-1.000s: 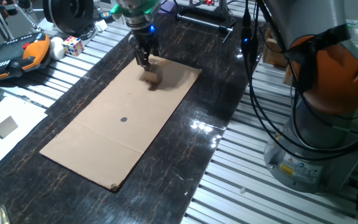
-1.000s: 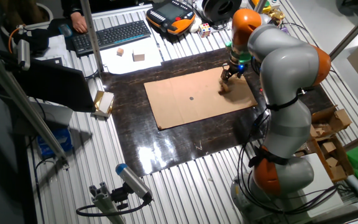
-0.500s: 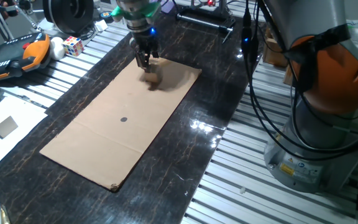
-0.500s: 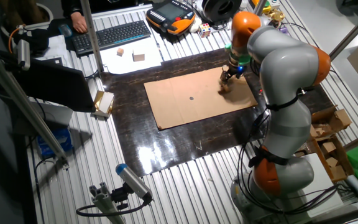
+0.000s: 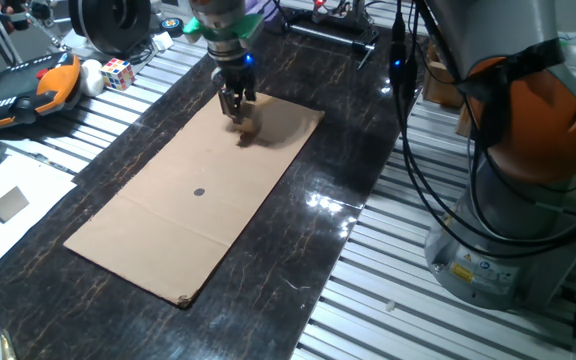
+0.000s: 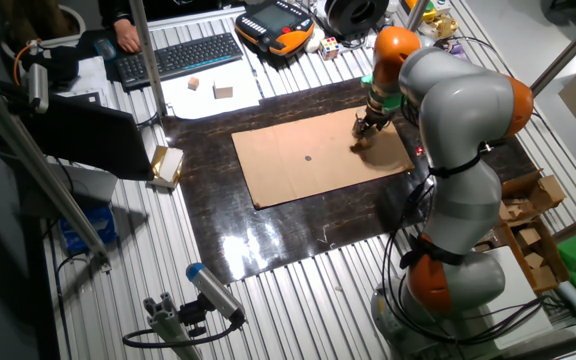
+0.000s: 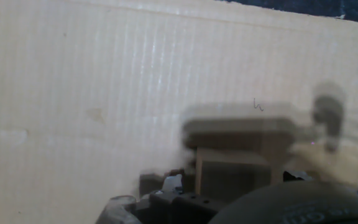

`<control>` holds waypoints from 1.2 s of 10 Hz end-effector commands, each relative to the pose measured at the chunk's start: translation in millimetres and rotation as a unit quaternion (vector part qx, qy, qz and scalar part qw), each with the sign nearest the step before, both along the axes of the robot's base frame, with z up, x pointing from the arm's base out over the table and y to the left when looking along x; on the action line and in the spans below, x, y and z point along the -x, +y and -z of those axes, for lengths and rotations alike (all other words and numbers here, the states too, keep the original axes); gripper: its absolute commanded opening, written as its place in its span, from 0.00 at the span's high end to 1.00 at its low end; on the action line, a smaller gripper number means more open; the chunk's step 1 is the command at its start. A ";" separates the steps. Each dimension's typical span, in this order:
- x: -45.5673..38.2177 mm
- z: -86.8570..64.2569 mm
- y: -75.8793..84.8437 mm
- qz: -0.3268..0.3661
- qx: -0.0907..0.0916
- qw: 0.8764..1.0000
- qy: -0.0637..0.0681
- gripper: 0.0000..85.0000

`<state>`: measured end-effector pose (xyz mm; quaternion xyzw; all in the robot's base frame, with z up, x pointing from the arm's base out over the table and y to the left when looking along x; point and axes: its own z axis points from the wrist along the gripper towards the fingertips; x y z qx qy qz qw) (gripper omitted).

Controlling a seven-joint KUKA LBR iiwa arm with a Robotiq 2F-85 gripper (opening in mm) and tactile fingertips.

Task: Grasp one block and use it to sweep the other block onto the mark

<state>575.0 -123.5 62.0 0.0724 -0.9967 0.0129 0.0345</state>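
Note:
A small tan wooden block (image 5: pixel 249 129) sits on the far right part of the brown cardboard sheet (image 5: pixel 168 220). It also shows in the other fixed view (image 6: pixel 360 144) and low in the hand view (image 7: pixel 235 173), with a dark shadow beside it. My gripper (image 5: pixel 236 106) hangs just above and behind the block, fingers pointing down and wide apart, holding nothing that I can see. The mark (image 5: pixel 199 192) is a small dark dot near the sheet's middle, well to the left of the block; it also shows in the other fixed view (image 6: pixel 308 157). I see no second block on the sheet.
A multicoloured puzzle cube (image 5: pixel 118 72) and an orange-and-black pendant (image 5: pixel 28 90) lie on the slatted table at the far left. White paper with a pale block (image 5: pixel 8 203) is at the left edge. The arm's base (image 5: pixel 528 150) and cables stand at the right.
My gripper has come down, closer to the block. The block and the sheet have not moved.

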 end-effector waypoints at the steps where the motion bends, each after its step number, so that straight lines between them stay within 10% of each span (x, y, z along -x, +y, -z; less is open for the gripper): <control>1: 0.5 1.1 -0.8 -0.002 0.001 1.000 0.000 0.17; 5: 2.0 1.6 0.9 -0.016 0.009 1.000 -0.004 0.56; 12: 5.3 -40.3 69.4 0.065 0.019 0.998 0.017 0.60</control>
